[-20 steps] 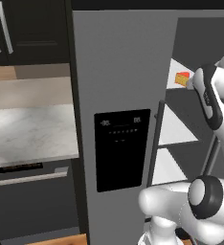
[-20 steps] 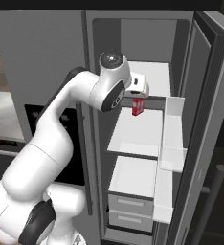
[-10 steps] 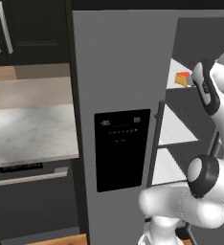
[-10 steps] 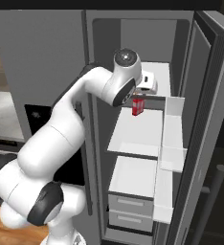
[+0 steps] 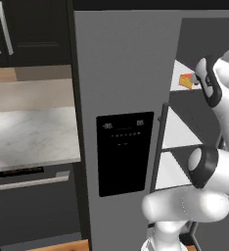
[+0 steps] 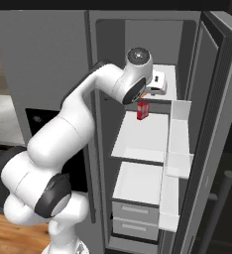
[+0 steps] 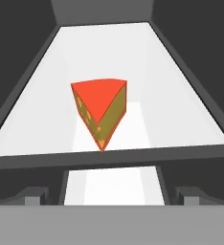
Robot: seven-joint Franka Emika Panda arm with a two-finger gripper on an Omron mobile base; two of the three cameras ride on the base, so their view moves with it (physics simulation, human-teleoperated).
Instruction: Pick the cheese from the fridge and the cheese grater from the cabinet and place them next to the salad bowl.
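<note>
One step in hand: grabbing the cheese [image 7: 100, 114] from the fridge [image 5: 124, 73]. Going left to right in the hand view: left fingertip [image 7: 33, 195] is sitting at 7 o'clock, cheese dead centre near the front lip of the white shelf [image 7: 181, 86], right fingertip at 5 o'clock. Gripper [image 7: 109, 196] is standing wide, empty, short of the wedge. Advancing straight, clearing the lip, I'd be closing across the flat sides, not the point.

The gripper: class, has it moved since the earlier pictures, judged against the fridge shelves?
Yes. In the right base view the arm has reached further into the fridge, toward the top shelf where the cheese sits.
</note>
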